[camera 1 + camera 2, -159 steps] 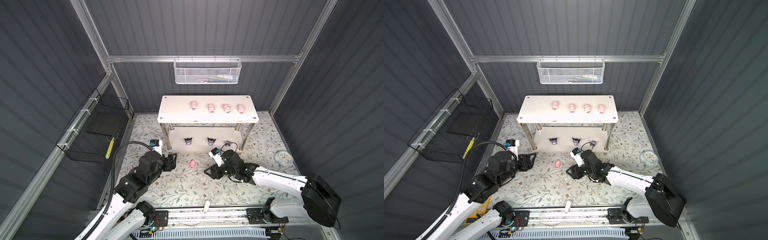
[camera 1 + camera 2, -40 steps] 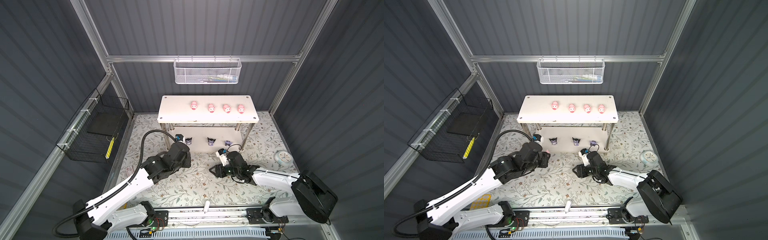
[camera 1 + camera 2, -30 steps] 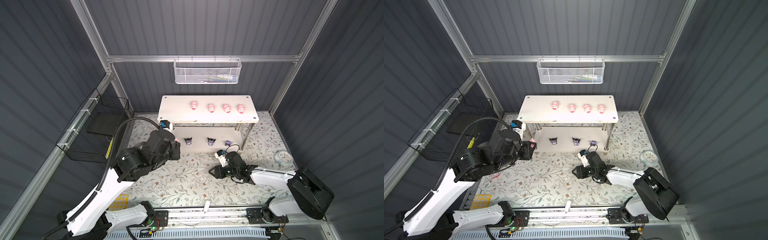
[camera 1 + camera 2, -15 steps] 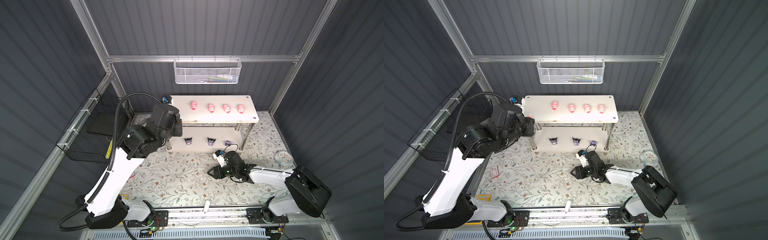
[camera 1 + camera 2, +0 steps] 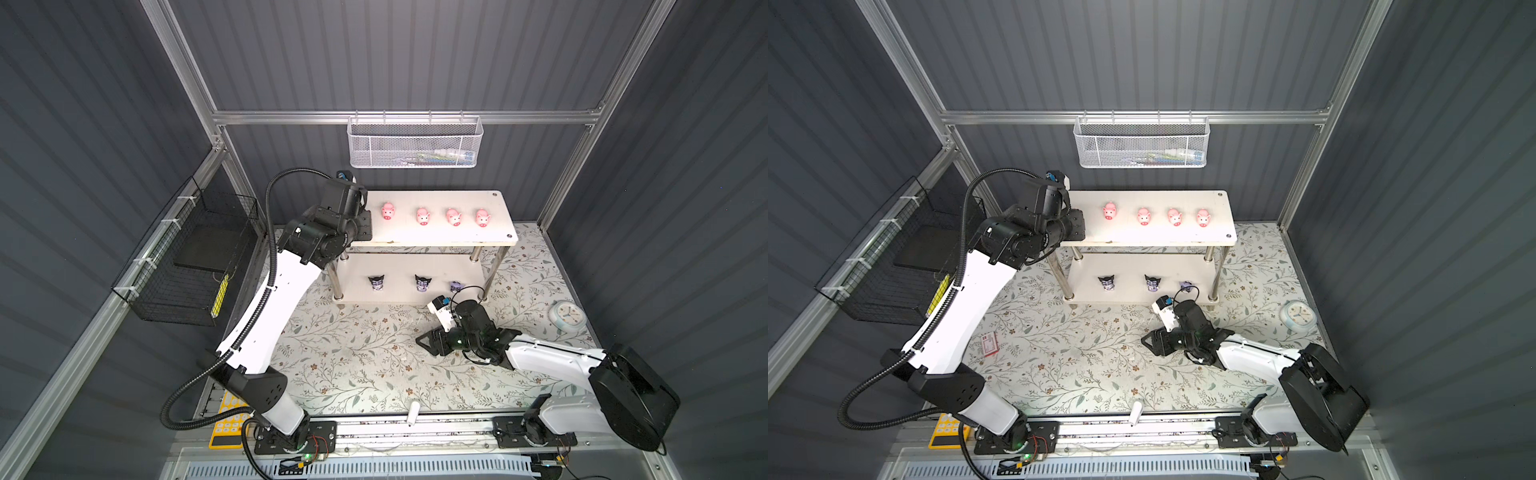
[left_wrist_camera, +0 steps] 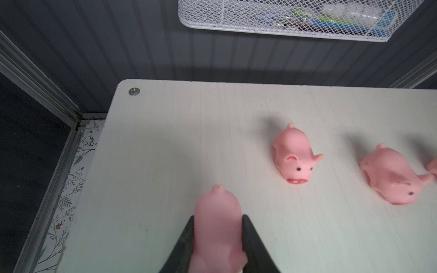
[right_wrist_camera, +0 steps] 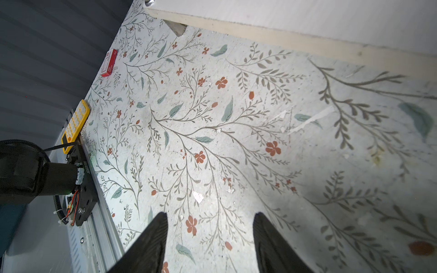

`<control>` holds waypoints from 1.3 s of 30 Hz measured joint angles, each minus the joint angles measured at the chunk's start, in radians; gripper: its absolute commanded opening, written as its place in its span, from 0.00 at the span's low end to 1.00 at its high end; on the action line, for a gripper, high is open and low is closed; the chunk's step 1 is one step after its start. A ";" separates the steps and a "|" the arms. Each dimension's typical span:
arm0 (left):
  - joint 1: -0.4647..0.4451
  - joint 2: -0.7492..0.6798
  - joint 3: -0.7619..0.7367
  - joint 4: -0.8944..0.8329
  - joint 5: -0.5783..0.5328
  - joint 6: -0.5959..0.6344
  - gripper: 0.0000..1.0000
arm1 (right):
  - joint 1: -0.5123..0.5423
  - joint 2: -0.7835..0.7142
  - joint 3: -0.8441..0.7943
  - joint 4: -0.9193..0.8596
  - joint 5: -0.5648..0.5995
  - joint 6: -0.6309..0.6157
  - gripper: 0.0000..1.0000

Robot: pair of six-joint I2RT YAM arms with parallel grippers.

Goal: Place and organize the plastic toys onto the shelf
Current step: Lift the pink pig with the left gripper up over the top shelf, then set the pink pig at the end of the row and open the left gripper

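A pig sits between the left gripper's jaws, over one end of the shelf's top board (near its corner screw); a row of four pigs stands beyond the jaws along that board. The right gripper's jaws straddle floor mat, the lower board's three figurines off to their side.

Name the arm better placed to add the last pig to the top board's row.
Left. The left claw grips the pig over the top board, beside the row; the right claw is open and empty.
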 measured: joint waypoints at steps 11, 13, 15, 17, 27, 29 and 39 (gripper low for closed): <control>0.087 0.083 0.047 0.058 0.064 0.003 0.30 | 0.000 0.000 0.000 -0.015 0.013 -0.011 0.60; 0.095 0.097 0.056 0.060 0.067 0.003 0.29 | 0.000 0.000 0.000 -0.015 0.015 -0.011 0.60; 0.099 0.114 0.067 0.060 0.068 0.008 0.29 | 0.000 0.000 0.000 -0.016 0.016 -0.011 0.60; 0.101 0.126 0.076 0.064 0.070 0.010 0.29 | 0.000 0.000 0.000 -0.017 0.016 -0.011 0.60; 0.103 0.133 0.085 0.065 0.069 0.018 0.35 | 0.000 0.013 0.000 -0.027 0.016 -0.012 0.60; 0.103 0.133 0.085 0.065 0.069 0.018 0.36 | 0.000 0.014 0.000 -0.029 0.016 -0.013 0.60; 0.103 0.133 0.092 0.064 0.067 0.018 0.43 | 0.000 0.043 0.002 -0.029 0.015 -0.014 0.60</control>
